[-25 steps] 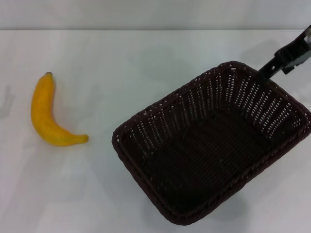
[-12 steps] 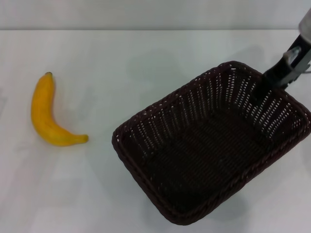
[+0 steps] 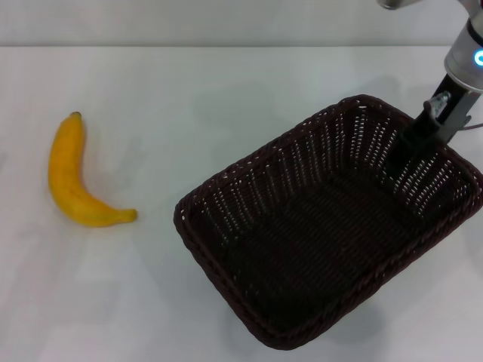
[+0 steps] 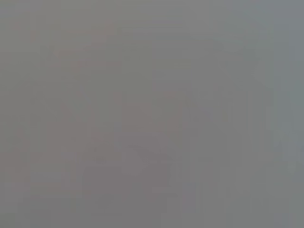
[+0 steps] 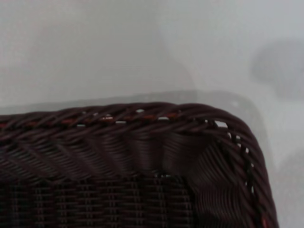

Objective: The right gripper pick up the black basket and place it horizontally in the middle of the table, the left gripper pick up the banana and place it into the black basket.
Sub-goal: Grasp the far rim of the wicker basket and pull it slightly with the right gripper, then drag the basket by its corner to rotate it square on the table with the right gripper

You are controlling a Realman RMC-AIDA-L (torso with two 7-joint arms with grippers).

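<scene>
One end effector, the right end effector (image 3: 413, 140), was poised at the black basket (image 3: 324, 226) rim's 1 o'clock corner; finger state could not be told. A firm rim pinch was judged necessary.

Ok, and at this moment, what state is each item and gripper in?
black basket: upright on the table, skewed, empty.
banana: lying on the table left of the basket, untouched.
right gripper: at the basket's far right rim.
left gripper: not in view.

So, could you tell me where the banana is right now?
In the head view the banana lies on the white table at the robot's left, apart from the black basket on its right.
</scene>
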